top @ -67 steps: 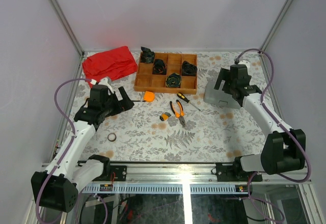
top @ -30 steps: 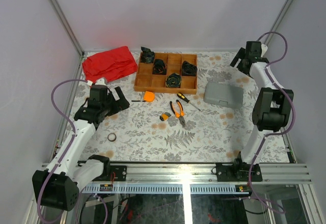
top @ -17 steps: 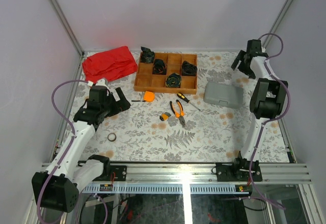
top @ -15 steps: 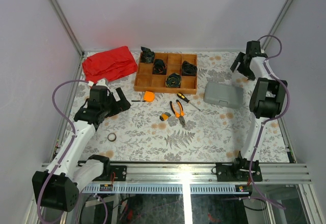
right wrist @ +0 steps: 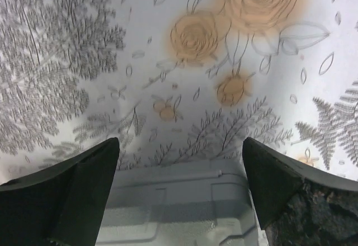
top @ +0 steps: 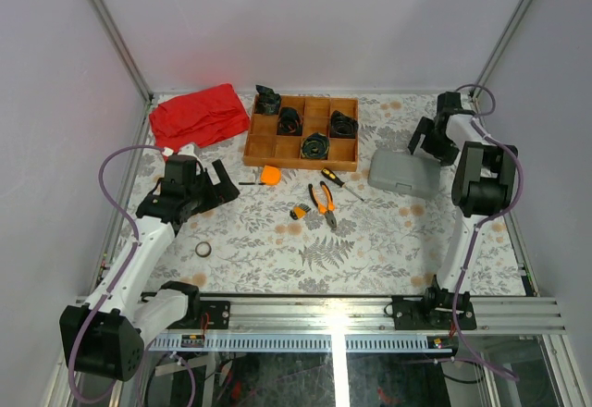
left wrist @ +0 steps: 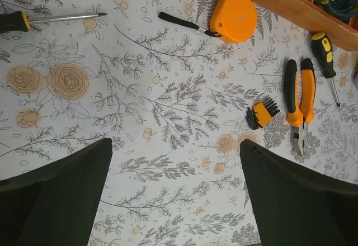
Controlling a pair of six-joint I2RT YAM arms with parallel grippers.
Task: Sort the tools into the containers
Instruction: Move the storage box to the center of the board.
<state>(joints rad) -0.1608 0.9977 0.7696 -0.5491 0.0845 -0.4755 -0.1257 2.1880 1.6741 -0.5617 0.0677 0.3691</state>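
While my left pincer (left wrist: 176, 151) and right pincer (right wrist: 179, 151) both hang spread and empty, I worry the closed grey tool case (top: 404, 173) just beside the right one could skid across the desk (top: 370, 245) if I nudge its lid.

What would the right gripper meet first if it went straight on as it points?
Probably the grey tool case: its edge shows between the right gripper's open jaws. Depth is unclear; it could be the tablecloth just beyond.

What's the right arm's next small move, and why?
Probably push the grey tool case with the open right gripper toward the left and front of the table: the case lies shut, and the pliers and tape measure lie outside it.
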